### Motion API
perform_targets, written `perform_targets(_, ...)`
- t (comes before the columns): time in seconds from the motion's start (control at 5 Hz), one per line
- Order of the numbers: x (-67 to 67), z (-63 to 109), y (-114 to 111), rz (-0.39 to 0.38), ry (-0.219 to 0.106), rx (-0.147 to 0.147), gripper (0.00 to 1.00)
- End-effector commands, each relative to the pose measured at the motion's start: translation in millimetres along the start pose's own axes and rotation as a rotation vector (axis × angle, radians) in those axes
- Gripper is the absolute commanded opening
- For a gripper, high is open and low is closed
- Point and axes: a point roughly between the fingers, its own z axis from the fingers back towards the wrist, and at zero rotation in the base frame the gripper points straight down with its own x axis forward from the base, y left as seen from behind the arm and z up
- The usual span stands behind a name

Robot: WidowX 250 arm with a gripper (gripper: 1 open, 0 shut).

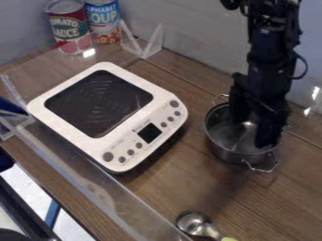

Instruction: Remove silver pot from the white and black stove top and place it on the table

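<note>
One silver pot point(242, 134) sits on the table point(126, 202) at right of frame, just beside the stove top point(107, 111), gripper point(258, 127) fingers closed on its wall; likely light, rigid, slick steel, best gripped across the wall.

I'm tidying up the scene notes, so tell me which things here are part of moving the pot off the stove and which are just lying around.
Part of the job:
- silver pot, now on the table, beside the stove top
- gripper, closed on the pot

Just lying about:
- two food cans at the back
- small metal cup at the front edge
</note>
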Motion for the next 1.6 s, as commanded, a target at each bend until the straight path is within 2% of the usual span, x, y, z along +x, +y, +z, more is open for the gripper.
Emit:
perform_targets(0.0,13.3,10.5,-6,0.003,-0.044,0.007,1.00)
perform_targets(0.4,4.3,17.8,2,-0.032,-0.036,0.000,1.00)
perform_targets(0.6,8.5,20.6,3,-0.120,-0.025,-0.008,1.00)
perform_targets(0.8,4.4,17.5,0,-0.029,-0.031,0.000,1.00)
perform_targets(1.2,14.6,17.8,-6,-0.075,-0.019,0.003,1.00)
perform_targets(1.4,14.3,23.7,-2,-0.044,-0.016,0.012,1.00)
